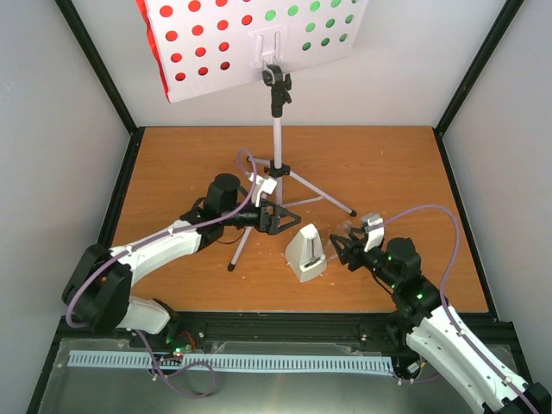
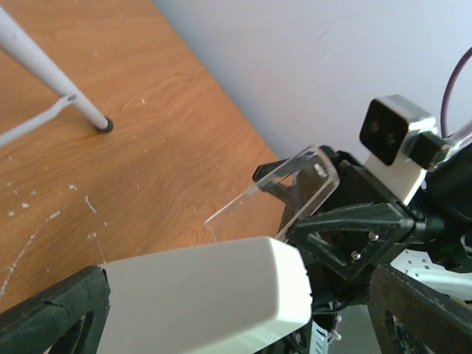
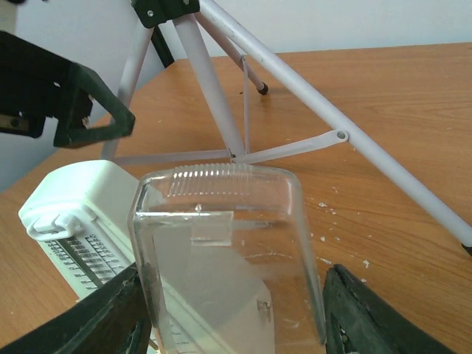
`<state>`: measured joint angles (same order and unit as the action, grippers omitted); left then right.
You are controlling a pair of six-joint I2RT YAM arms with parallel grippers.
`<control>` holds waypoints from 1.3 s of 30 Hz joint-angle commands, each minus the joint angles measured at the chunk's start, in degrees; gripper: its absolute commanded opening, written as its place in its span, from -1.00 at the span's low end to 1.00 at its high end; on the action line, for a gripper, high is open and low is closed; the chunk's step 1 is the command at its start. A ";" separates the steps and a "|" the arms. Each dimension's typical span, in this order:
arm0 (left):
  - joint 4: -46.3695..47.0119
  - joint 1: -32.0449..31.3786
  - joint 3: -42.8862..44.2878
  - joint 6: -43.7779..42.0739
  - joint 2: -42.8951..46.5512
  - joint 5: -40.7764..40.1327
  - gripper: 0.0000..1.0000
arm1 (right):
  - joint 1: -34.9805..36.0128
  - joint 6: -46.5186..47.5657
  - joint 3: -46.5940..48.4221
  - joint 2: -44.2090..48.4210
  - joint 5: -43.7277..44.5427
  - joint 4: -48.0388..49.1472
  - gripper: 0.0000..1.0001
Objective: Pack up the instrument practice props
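The white perforated music stand (image 1: pixel 259 39) stands on its silver tripod (image 1: pixel 278 138) at the back, with a red sheet (image 1: pixel 185 34) and a green sheet (image 1: pixel 310 21) showing through its holes. The white wedge metronome (image 1: pixel 304 254) stands upright and uncovered on the table in front of it, and also shows in the left wrist view (image 2: pixel 206 295) and the right wrist view (image 3: pixel 74 214). My right gripper (image 1: pixel 343 246) (image 3: pixel 228 324) is shut on the clear cover (image 3: pixel 228 243), held just right of the metronome. My left gripper (image 1: pixel 280 217) (image 2: pixel 236 313) is open, its jaws wide apart by the metronome's top.
The tripod legs (image 3: pixel 346 133) spread over the wooden table (image 1: pixel 397 172) between and behind the arms; one foot (image 2: pixel 107 126) rests ahead of my left gripper. Grey walls with black frame posts (image 1: pixel 112 86) close the back and sides.
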<state>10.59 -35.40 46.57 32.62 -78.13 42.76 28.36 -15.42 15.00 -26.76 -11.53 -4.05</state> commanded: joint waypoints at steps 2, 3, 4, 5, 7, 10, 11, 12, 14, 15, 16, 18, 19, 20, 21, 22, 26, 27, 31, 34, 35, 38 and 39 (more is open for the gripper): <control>4.00 -0.14 2.76 2.98 -3.21 4.62 0.87 | 1.85 0.51 -0.63 0.74 1.76 0.80 0.02; 4.07 -0.37 3.01 3.07 -3.66 4.57 0.85 | 2.44 0.48 -1.05 0.82 1.78 1.32 0.02; 4.15 -0.70 3.37 3.09 -4.11 4.56 0.82 | 3.01 0.49 -1.47 0.93 1.75 2.00 0.02; 4.17 -1.16 3.75 3.07 -4.76 4.55 0.79 | 3.69 0.44 -1.94 1.00 1.74 2.62 0.02; 3.99 -2.01 4.68 2.61 -5.82 4.37 0.72 | 4.79 0.03 -2.96 1.48 1.63 4.01 0.01; 3.02 -2.94 6.33 1.73 -7.56 4.06 0.57 | 6.27 -0.09 -4.76 3.63 2.47 5.81 0.01; 2.72 -3.11 6.75 1.60 -8.07 4.15 0.53 | 6.62 0.09 -5.07 4.24 2.78 6.24 0.01; 2.43 -3.31 7.23 1.50 -8.63 4.29 0.50 | 6.88 0.23 -5.70 4.99 2.90 6.80 0.01; 1.98 -3.83 8.13 0.88 -9.60 4.44 0.45 | 7.41 0.98 -6.55 5.86 2.93 8.34 0.01; 1.59 -4.07 8.51 0.64 -9.94 4.37 0.43 | 7.68 1.49 -6.63 5.93 3.02 8.63 0.01; 1.17 -4.25 8.93 0.34 -10.22 4.23 0.40 | 8.01 2.10 -6.49 6.00 3.14 8.81 0.01; 0.29 -4.40 9.44 -0.34 -10.48 3.82 0.33 | 8.88 3.09 -6.43 6.51 3.14 9.51 0.01; -0.15 -4.41 9.54 -0.77 -10.49 3.34 0.30 | 9.19 3.50 -6.47 6.85 3.23 10.08 0.01; -0.67 -4.46 9.63 -1.10 -10.55 2.97 0.26 | 9.51 4.00 -6.60 7.08 3.29 10.55 0.01; -1.31 -4.47 9.80 -1.38 -10.61 2.72 0.23 | 9.78 4.46 -6.57 7.05 3.22 10.96 0.01; -1.80 -4.50 9.92 -1.56 -10.78 2.73 0.19 | 10.10 4.90 -6.61 6.90 3.41 11.21 0.00; -1.57 -4.99 8.86 -1.74 -9.89 3.03 0.19 | 11.65 6.15 -7.80 6.86 4.12 13.23 -0.04; -1.61 -5.15 8.67 -1.91 -9.77 3.09 0.21 | 12.12 6.46 -8.25 6.95 4.51 13.89 -0.04; -2.10 -5.49 8.37 -2.36 -9.70 3.36 0.22 | 14.10 8.21 -9.58 6.35 6.24 16.32 -0.06; -2.33 -5.68 8.38 -2.60 -9.81 3.56 0.18 | 15.46 9.38 -9.80 5.02 7.68 17.59 -0.06; -2.45 -5.81 8.32 -2.69 -9.69 3.51 0.16 | 15.82 9.63 -9.80 4.46 8.02 18.01 -0.06; -2.64 -5.80 8.20 -2.83 -9.79 3.22 0.09 | 16.83 10.41 -10.07 3.28 9.26 19.43 -0.06; -2.68 -5.82 8.20 -2.83 -9.93 3.21 0.07 | 17.13 10.67 -10.11 2.83 9.67 19.91 -0.06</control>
<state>8.82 -40.64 54.02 31.38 -88.51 45.67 43.94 -7.05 5.61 -22.96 -4.69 11.16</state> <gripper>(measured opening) 0.552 0.569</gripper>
